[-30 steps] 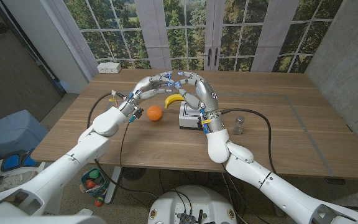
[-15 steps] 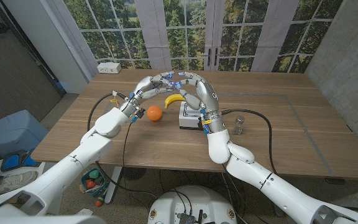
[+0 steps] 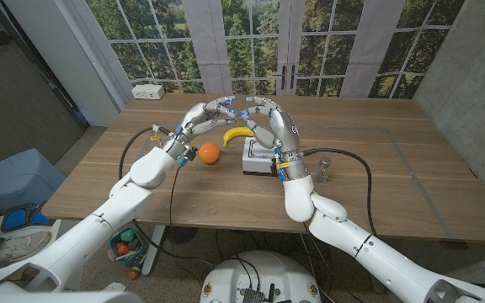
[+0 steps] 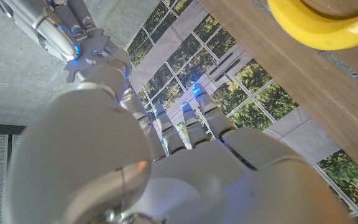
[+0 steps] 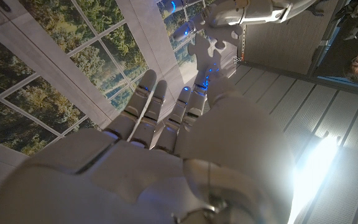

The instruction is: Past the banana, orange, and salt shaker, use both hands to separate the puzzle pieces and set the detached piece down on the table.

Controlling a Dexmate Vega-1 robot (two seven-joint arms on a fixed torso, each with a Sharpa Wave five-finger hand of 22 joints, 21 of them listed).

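Head view: hands (both) hold puzzle pieces [image 3: 241, 109].

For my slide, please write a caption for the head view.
Both robot hands, left and right, meet above the table, beyond the banana, orange and shaker.

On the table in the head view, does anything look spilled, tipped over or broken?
Nothing stands out. The banana, orange and salt shaker sit apart on the table, the shaker upright. Both robot hands, left and right, meet raised beyond the fruit.
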